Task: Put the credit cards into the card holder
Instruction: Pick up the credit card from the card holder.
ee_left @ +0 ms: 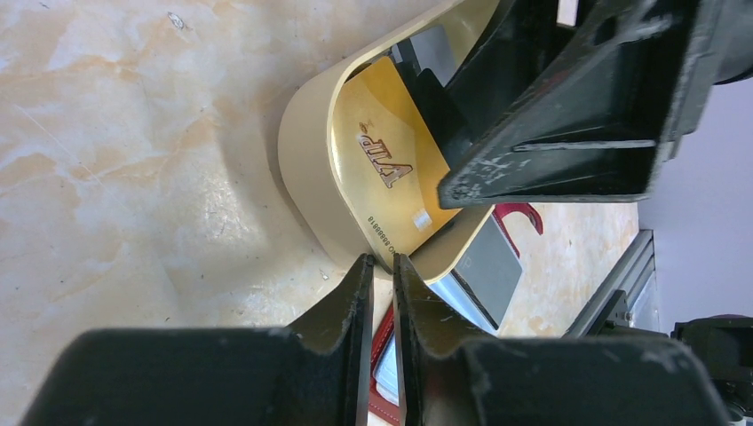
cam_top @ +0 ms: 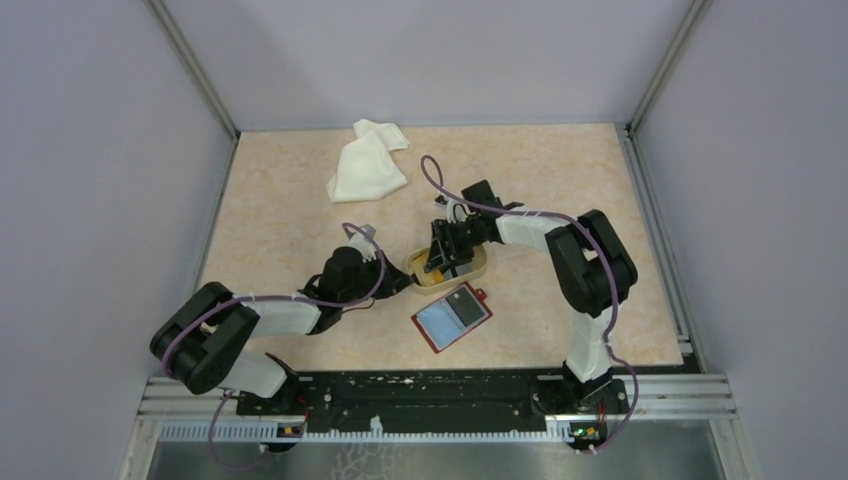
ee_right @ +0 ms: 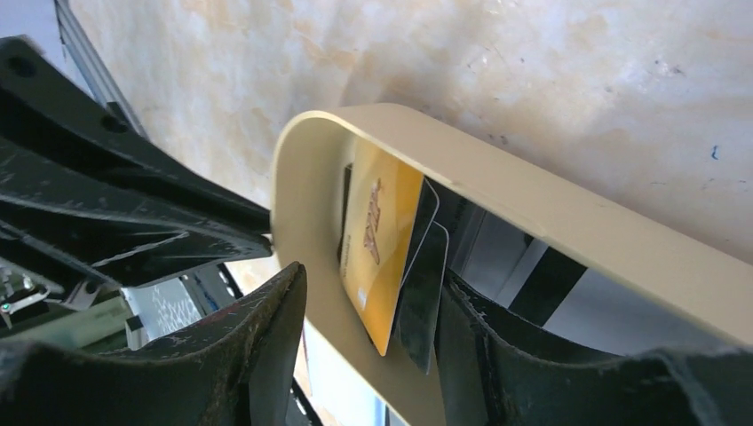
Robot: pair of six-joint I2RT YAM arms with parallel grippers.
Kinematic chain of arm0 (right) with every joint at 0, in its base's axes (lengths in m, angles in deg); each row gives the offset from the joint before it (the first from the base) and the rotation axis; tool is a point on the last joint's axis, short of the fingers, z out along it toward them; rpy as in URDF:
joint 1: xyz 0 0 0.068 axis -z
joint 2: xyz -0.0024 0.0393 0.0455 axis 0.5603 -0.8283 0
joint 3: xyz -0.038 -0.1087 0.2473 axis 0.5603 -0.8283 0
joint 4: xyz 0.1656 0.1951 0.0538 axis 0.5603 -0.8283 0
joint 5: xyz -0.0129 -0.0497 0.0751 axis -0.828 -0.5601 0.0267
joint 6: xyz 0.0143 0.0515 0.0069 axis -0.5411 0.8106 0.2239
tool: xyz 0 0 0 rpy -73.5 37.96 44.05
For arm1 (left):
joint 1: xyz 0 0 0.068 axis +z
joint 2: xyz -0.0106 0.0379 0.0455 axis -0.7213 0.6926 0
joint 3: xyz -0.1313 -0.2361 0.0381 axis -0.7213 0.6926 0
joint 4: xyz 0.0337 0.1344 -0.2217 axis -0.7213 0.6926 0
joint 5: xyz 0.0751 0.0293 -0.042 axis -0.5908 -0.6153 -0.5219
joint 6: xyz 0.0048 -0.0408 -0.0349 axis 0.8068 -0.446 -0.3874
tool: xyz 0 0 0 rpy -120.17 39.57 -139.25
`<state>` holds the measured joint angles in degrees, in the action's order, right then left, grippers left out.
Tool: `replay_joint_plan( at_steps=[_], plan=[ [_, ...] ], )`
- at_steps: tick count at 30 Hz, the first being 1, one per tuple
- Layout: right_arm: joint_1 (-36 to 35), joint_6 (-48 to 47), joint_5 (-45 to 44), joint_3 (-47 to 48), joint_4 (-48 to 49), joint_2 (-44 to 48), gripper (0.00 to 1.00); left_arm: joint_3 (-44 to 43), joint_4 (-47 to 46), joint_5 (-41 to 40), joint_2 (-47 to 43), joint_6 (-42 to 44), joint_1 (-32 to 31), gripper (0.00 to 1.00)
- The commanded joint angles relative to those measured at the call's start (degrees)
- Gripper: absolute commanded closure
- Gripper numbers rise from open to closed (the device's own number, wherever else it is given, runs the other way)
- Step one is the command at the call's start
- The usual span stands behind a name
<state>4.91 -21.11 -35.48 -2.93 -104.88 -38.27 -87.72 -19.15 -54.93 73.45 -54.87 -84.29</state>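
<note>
A tan oval dish (cam_top: 415, 272) holds the credit cards. A yellow-orange card (ee_left: 391, 169) stands on edge against the dish's inner wall, with a dark card (ee_right: 422, 302) leaning behind it. My left gripper (ee_left: 380, 259) is shut on the dish's near rim (ee_left: 306, 169). My right gripper (ee_right: 371, 273) is open, one finger over the dish's opening and the other inside behind the two cards. The red card holder (cam_top: 452, 317) lies open just in front of the dish, with a grey card (cam_top: 467, 307) in one pocket.
A crumpled white cloth (cam_top: 368, 160) lies at the back of the table. Grey walls with aluminium rails close in the left, right and far sides. The black base rail (cam_top: 430, 395) runs along the near edge.
</note>
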Motion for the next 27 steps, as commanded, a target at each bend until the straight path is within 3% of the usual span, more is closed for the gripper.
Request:
replay_joint_plan(
  at_steps=[1, 8, 11, 18, 27],
  plan=[
    [-1.0, -1.3, -0.7, 2.0, -0.4, -1.4, 0.49, -1.0, -3.1, 1.2, 0.4, -0.5, -0.1, 0.81],
    [-0.2, -2.1, 0.5, 2.3, -0.6, 0.5, 0.53, -0.8, -2.8, 0.9, -0.5, -0.3, -0.1, 0.81],
    [0.1, -1.9, 0.7, 2.1, -0.5, 0.5, 0.63, -0.9, -2.8, 1.1, -0.6, -0.2, -0.1, 0.81],
    [0.6, -2.8, -1.0, 2.7, -1.4, 0.9, 0.99, -0.9, -3.1, 1.4, -1.2, 0.1, -0.1, 0.77],
    [3.8, -9.2, 0.6, 2.2, -2.4, 5.6, 1.00, -1.6, -2.6, 0.5, -4.8, 2.7, -0.1, 0.54]
  ],
)
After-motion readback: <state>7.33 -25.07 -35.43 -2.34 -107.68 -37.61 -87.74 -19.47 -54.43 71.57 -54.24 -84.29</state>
